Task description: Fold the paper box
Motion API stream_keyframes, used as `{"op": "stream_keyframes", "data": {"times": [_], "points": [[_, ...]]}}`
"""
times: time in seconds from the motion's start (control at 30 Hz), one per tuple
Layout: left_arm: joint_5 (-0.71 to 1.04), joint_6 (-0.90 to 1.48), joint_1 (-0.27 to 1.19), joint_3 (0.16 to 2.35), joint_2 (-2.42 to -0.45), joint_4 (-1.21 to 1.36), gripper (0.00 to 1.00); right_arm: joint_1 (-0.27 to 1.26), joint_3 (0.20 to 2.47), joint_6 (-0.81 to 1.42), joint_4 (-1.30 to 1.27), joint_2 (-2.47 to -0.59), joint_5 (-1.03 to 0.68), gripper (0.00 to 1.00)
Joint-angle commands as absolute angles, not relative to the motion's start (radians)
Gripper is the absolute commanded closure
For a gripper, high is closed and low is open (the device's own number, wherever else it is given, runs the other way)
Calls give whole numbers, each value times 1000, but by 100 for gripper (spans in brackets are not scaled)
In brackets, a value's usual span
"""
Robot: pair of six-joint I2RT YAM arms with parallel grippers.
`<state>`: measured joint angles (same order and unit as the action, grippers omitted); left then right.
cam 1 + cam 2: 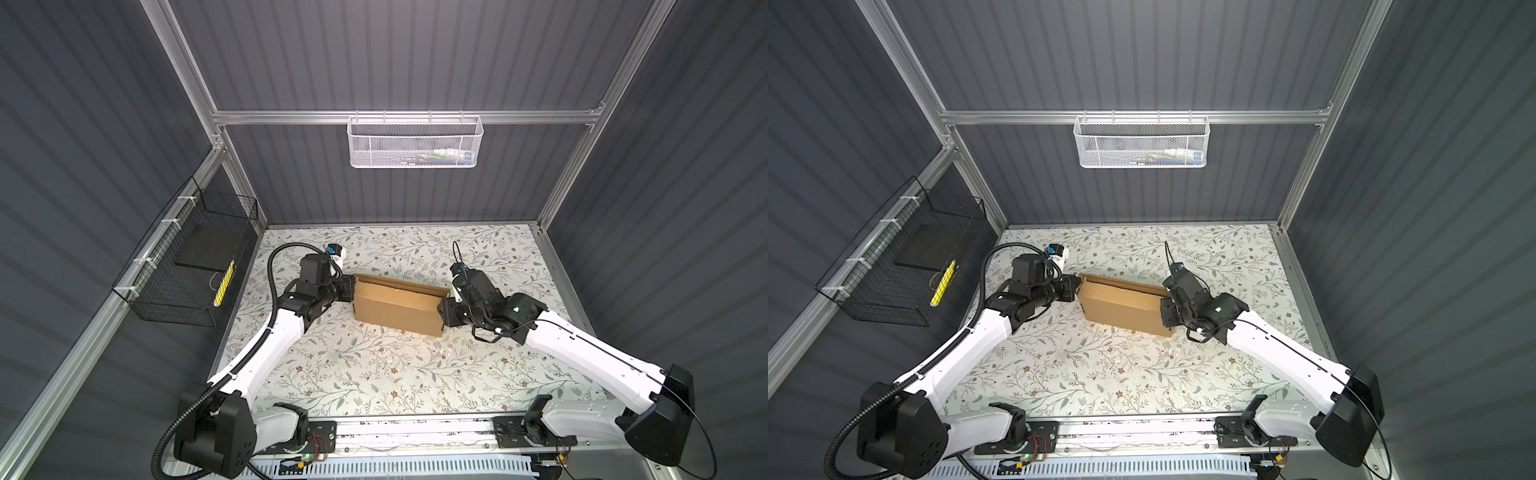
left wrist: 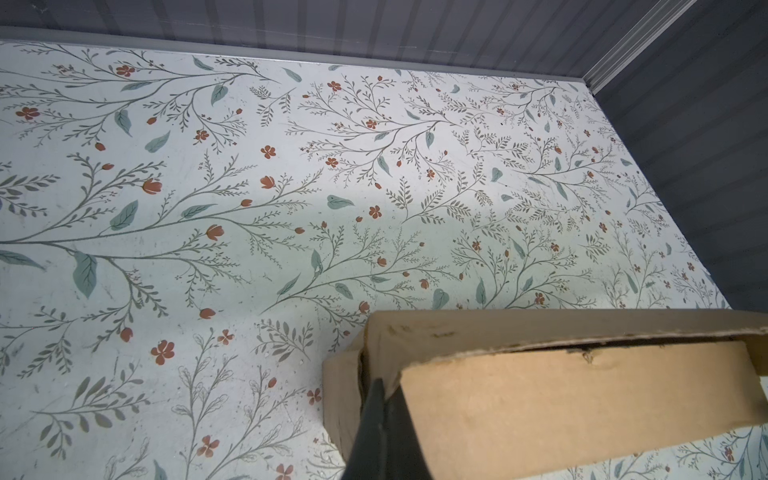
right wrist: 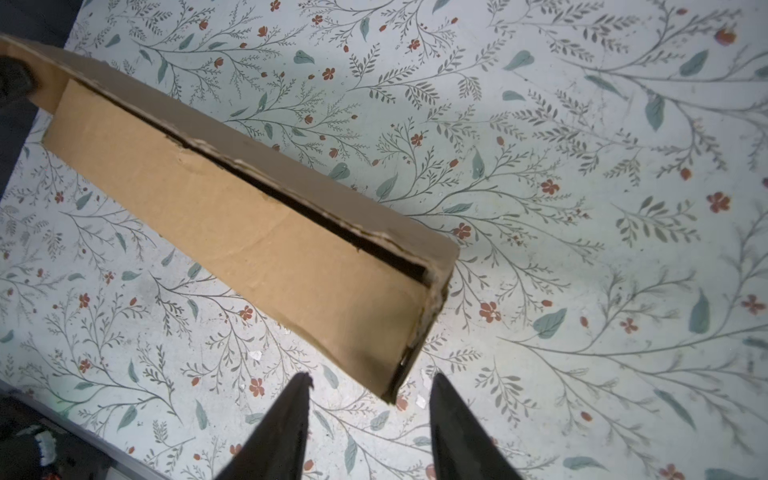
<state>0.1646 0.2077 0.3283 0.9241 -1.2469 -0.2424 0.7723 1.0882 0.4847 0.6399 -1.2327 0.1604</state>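
Floral desk (image 1: 374,374) | paper box (image 1: 399,305) formed, lid seam gaping: tuck remains | my left end effector (image 2: 384,415) pressed together at box end | my right end effector (image 3: 372,376) spread, box just ahead

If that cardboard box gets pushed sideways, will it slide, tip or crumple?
The paper box may tip rather than slide: it stands tall and narrow. Thin cardboard, so likely light. The lid may flex; a gap shows along its edge.

The floral-patterned table (image 1: 374,374) carries the paper box (image 1: 399,307) and small white scraps (image 3: 255,355).
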Motion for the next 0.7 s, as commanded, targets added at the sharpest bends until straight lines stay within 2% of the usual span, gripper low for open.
{"op": "stream_keyframes", "data": {"times": [0.0,0.2,0.53,0.67], "points": [[172,219,336,900,-1254,-295,100,775,1144,388,695,-1210,211,44],[174,218,336,899,-1255,-295,100,773,1186,170,704,-1186,241,39],[176,210,336,899,-1251,-301,100,773,1077,-404,519,-1074,114,23],[182,206,336,894,-1253,-299,100,769,1045,-488,471,-1053,74,18]]}}
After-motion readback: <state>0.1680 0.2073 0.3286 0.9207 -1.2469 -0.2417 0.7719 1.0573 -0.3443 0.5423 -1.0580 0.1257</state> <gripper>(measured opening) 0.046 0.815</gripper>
